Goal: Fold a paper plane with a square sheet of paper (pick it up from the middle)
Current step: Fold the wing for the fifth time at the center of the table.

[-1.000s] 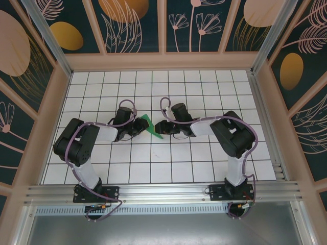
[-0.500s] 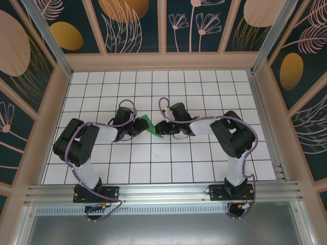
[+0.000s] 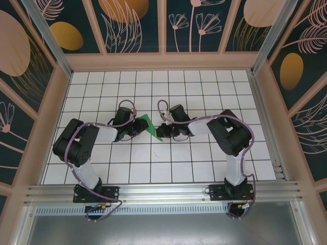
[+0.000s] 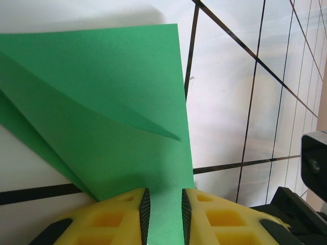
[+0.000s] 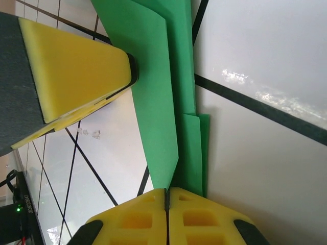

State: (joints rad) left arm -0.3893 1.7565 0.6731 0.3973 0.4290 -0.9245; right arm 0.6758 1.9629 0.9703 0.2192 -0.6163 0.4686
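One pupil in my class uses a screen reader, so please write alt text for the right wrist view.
Folded green paper runs down the middle of the view into the right gripper, whose yellow fingers are pressed together on its lower tip. The left gripper's yellow finger touches the paper's left edge, over a white gridded table.

Robot test booth — gridded table (image 3: 204,168), patterned walls (image 3: 135,25)

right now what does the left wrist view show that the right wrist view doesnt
Left wrist view alone: the left claw partly open over the folded green paper, with a diagonal flap lying across the sheet.

Right wrist view alone: the right claw, its pads pressed together on the tip of the folded green paper, and the stepped edges of its stacked layers.

Both: the same green paper and the white gridded table, each claw at the paper.
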